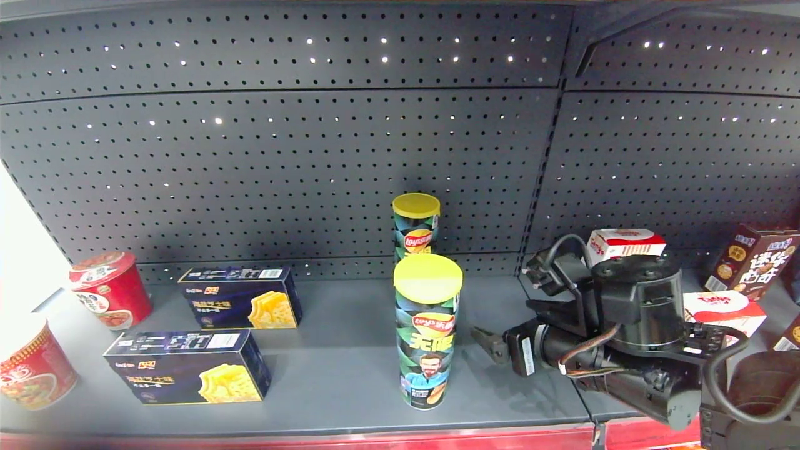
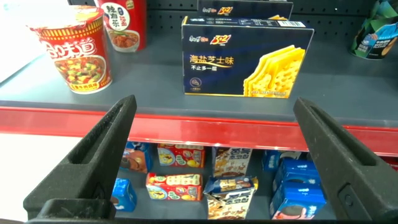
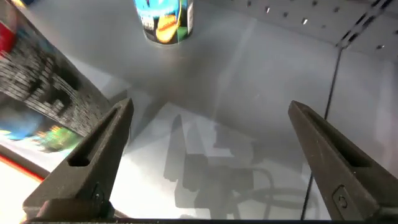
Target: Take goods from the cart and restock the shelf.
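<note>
Two tall chip cans with yellow lids stand mid-shelf, the front can (image 1: 428,331) ahead of the back can (image 1: 416,228). My right gripper (image 1: 490,344) hovers low over the grey shelf board (image 1: 337,375), just right of the front can and pointing at it. In the right wrist view its fingers (image 3: 93,162) stand open and empty, with a can's base (image 3: 165,22) beyond them. My left gripper (image 2: 216,106) is open and empty before the shelf's red front edge (image 2: 205,127), facing a dark blue cracker box (image 2: 245,59).
Two dark blue boxes (image 1: 187,365) (image 1: 240,297) and two red cup noodles (image 1: 109,289) (image 1: 31,365) fill the shelf's left part. White-red boxes (image 1: 625,242) and a brown box (image 1: 753,259) sit right of the divider. A lower shelf holds several packs (image 2: 177,186).
</note>
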`<state>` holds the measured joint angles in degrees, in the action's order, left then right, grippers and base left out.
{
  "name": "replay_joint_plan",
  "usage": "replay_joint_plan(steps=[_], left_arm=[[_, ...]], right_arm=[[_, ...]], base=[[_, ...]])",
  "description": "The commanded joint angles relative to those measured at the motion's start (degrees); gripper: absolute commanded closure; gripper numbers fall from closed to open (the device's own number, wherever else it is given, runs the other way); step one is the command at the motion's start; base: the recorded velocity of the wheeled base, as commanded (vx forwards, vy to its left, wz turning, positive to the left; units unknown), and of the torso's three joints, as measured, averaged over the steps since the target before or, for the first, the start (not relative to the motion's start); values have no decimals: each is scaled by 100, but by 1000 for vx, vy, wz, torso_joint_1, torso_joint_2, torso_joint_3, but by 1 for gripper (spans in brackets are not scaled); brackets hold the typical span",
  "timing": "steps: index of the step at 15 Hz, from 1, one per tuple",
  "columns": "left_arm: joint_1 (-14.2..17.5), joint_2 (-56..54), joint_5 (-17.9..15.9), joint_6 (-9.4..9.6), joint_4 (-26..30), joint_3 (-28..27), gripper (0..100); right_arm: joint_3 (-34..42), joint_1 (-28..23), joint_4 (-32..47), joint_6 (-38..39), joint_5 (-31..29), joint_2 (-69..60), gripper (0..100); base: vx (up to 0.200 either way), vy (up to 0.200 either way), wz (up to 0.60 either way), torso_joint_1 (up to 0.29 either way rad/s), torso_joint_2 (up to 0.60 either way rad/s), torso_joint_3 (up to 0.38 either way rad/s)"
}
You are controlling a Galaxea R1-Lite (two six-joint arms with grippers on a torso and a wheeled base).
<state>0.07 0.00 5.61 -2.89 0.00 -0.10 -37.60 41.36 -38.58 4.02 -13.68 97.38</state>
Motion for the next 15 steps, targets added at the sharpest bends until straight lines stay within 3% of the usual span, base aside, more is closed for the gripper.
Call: replay_joint_plan(steps=[1, 4, 15], left_arm=[[1, 9, 2, -1, 0, 1, 0], [1, 9, 2, -1, 0, 1, 0], [1, 9, 2, -1, 0, 1, 0]], right_arm=[[253, -85, -176, -16, 23, -140, 0], [297, -199, -334, -60, 49, -44, 0], [51, 135, -343, -77, 14, 405, 0]], base=[[0, 0, 0, 0, 0, 0], [0, 0, 0, 0, 0, 0], [0, 0, 0, 0, 0, 0]])
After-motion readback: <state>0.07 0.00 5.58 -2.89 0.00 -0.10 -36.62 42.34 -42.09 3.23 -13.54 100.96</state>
